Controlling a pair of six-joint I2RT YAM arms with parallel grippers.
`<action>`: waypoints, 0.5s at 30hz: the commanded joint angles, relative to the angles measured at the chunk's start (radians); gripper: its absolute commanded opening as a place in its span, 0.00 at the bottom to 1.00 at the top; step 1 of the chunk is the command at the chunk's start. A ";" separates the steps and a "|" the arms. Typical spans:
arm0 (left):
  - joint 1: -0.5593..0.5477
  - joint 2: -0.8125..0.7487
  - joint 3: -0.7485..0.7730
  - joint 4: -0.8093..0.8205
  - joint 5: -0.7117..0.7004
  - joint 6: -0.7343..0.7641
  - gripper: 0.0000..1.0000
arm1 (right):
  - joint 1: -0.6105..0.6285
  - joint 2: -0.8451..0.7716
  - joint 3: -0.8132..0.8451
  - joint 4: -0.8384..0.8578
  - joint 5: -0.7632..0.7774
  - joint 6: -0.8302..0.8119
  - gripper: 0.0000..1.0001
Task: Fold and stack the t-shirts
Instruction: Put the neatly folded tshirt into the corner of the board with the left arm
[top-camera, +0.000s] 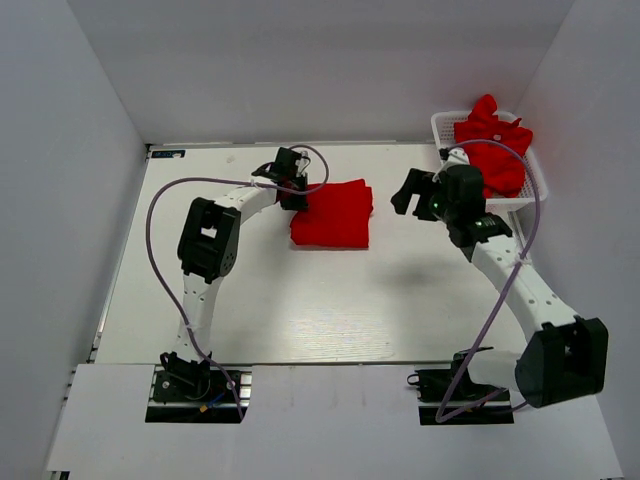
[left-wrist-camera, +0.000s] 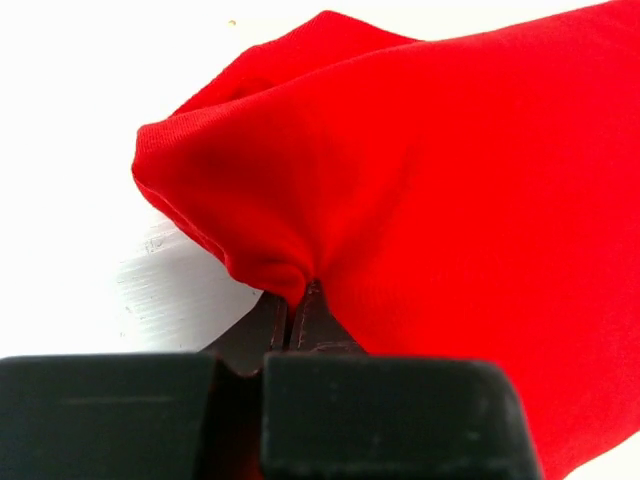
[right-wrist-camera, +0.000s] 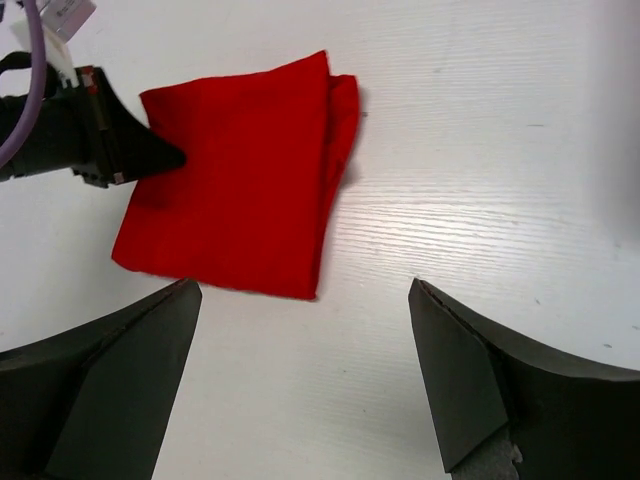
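One folded t-shirt (top-camera: 333, 213) has its edge pinched in the left hand (left-wrist-camera: 300, 296); right hand (right-wrist-camera: 305, 288) gapes empty.

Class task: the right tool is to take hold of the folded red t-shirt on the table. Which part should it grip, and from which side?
On the folded t-shirt, probably the right edge, where the layers lie stacked; come down from the right. The left tool is shut on the opposite edge, and the open right tool hangs on the free side.
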 joint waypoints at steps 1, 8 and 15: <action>-0.012 -0.011 0.022 -0.068 -0.095 0.075 0.00 | -0.007 -0.075 -0.043 -0.011 0.149 0.001 0.90; 0.029 -0.127 0.045 -0.118 -0.375 0.186 0.00 | -0.009 -0.170 -0.108 -0.017 0.269 -0.013 0.90; 0.109 -0.140 0.095 -0.128 -0.571 0.330 0.00 | -0.009 -0.141 -0.094 -0.035 0.298 -0.025 0.90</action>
